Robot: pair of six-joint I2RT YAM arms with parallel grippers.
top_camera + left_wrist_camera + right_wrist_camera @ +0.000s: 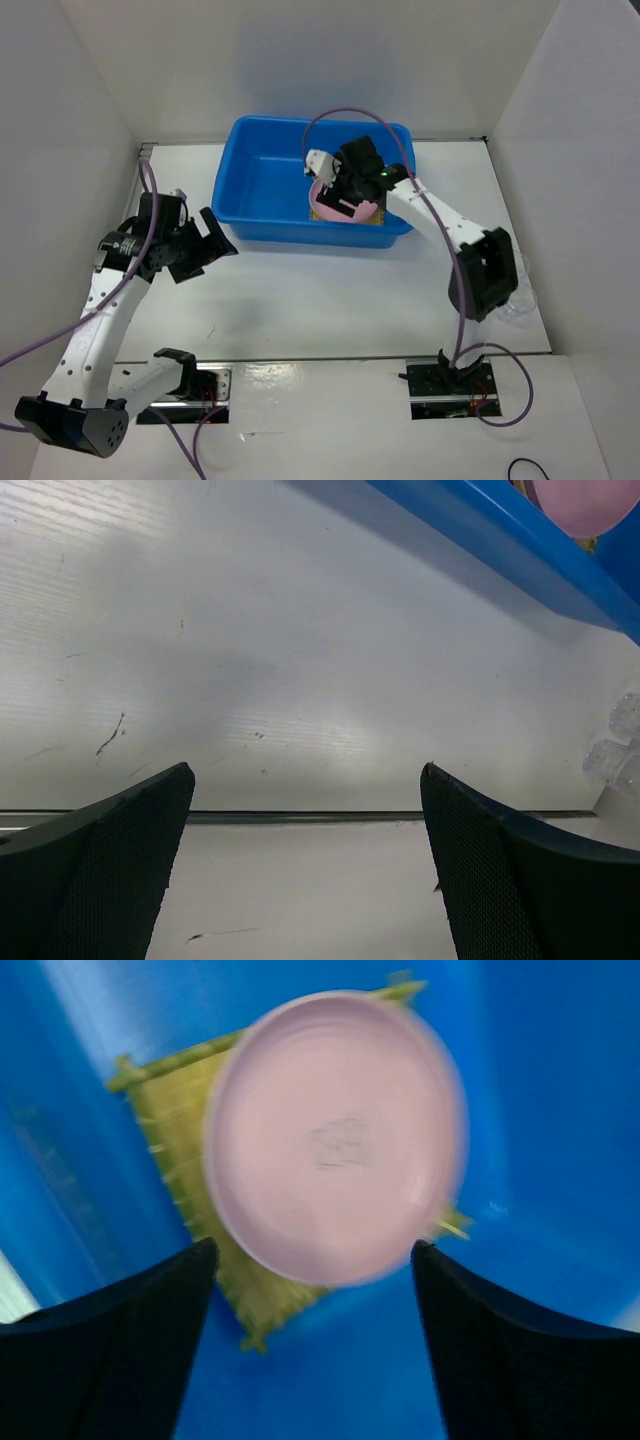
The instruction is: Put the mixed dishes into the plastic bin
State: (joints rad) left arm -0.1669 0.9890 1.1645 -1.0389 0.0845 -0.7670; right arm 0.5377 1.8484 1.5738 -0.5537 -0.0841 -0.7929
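Right gripper [308,1250] has its two black fingers [120,1340] spread wide, and nothing is pinched between them. Just beyond the fingertips, in the gap between them, is the pink plate [335,1140]. It looks blurred in the right wrist view, so I cannot tell if it lies flat or tilted, nor if its rim touches a fingertip. Behind the plate lies the square bamboo mat [180,1110], with its corners showing past the plate's edge on the left, at the top and at the lower right. Around both of them is the inside of the blue plastic bin [530,1110]. From the top camera this gripper [340,188] hangs over the near right part of the bin [260,185], with the plate [340,208] and the mat [322,214] just under it, close to the bin's near wall.

Left gripper [308,770] is also fully spread, its fingers [100,870] far apart and holding nothing. Under it is the white table [250,650]. Ahead of it and to its right runs the outer wall of the bin [470,525], apart from the fingers. Further to the right, at the edge of the left wrist view, the clear plastic cups [622,745] are on the table, outside the bin. In the top view this gripper [218,238] is just beside the bin's near left corner, not touching it. The cups [520,300] are well apart from it, next to the right arm's elbow.
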